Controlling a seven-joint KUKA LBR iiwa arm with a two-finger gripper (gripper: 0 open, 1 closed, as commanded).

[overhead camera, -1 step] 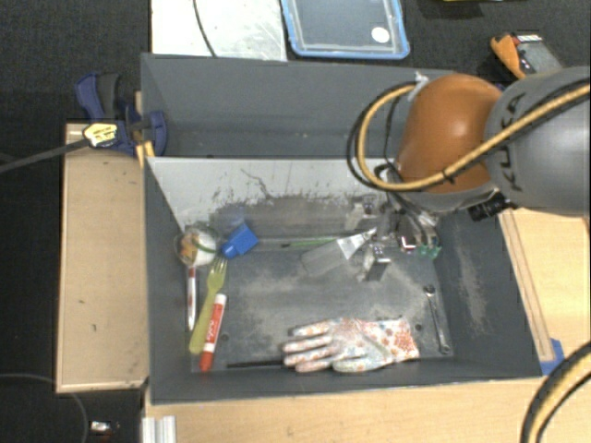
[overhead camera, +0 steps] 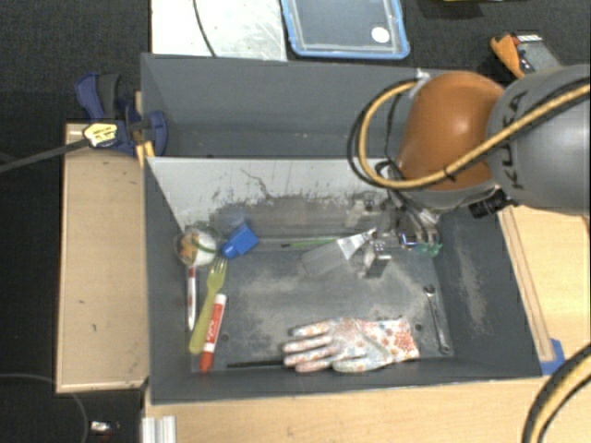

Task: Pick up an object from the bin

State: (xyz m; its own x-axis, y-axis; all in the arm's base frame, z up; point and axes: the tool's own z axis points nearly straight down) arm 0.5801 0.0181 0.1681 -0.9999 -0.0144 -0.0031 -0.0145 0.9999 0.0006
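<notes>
The grey arm (overhead camera: 545, 146) comes in from the right. Its orange cover (overhead camera: 451, 127), looped with cable, hangs above the back right of the bin (overhead camera: 480, 275), and its lower end sits low near the middle of the floor. A white glove (overhead camera: 351, 344) flecked with red lies along the front wall. At the left a red marker (overhead camera: 211, 332) and a yellow-green utensil (overhead camera: 207, 307) lie side by side, with a blue block (overhead camera: 240, 242) just behind them.
</notes>
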